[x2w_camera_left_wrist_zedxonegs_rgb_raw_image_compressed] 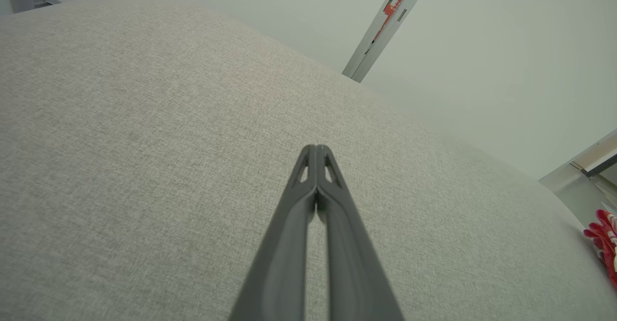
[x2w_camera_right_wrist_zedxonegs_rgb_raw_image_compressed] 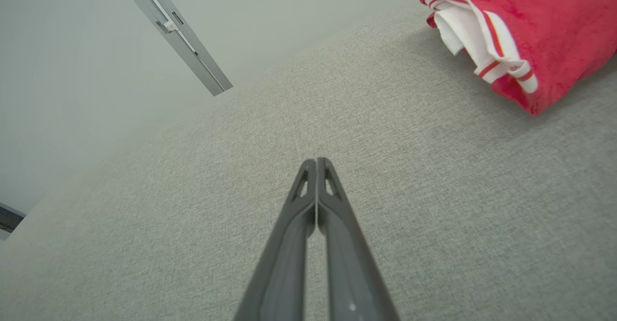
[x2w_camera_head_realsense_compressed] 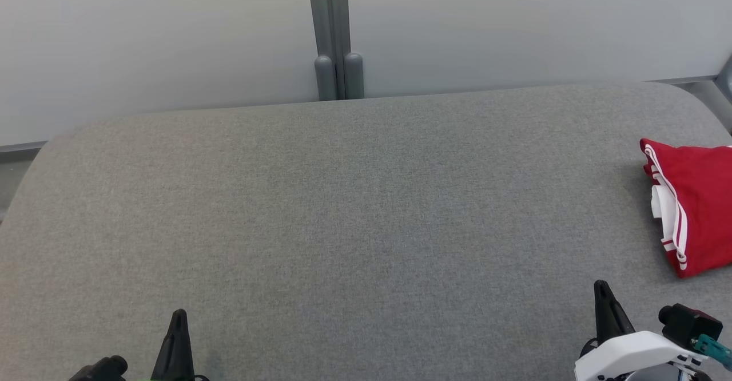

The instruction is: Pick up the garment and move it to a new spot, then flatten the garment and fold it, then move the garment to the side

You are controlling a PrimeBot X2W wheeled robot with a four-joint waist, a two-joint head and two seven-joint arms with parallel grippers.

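Note:
The garment (x2w_camera_head_realsense_compressed: 695, 203) is red with white stripes and lies folded at the far right edge of the grey fabric surface (x2w_camera_head_realsense_compressed: 343, 215), partly cut off by the frame. The right wrist view has it at the upper right (x2w_camera_right_wrist_zedxonegs_rgb_raw_image_compressed: 530, 27), and a sliver of it (x2w_camera_left_wrist_zedxonegs_rgb_raw_image_compressed: 606, 241) sits at the right edge of the left wrist view. My left gripper (x2w_camera_head_realsense_compressed: 178, 316) is low at the bottom left, shut with nothing in it, its tips together (x2w_camera_left_wrist_zedxonegs_rgb_raw_image_compressed: 315, 148). My right gripper (x2w_camera_head_realsense_compressed: 601, 287) is at the bottom right, also shut and empty (x2w_camera_right_wrist_zedxonegs_rgb_raw_image_compressed: 316, 161), a short way in front and to the left of the garment.
A pale wall panel with a grey vertical post (x2w_camera_head_realsense_compressed: 335, 32) stands behind the surface. The surface's rounded corners fall away at the far left and far right. A wide stretch of bare grey fabric lies between the two grippers.

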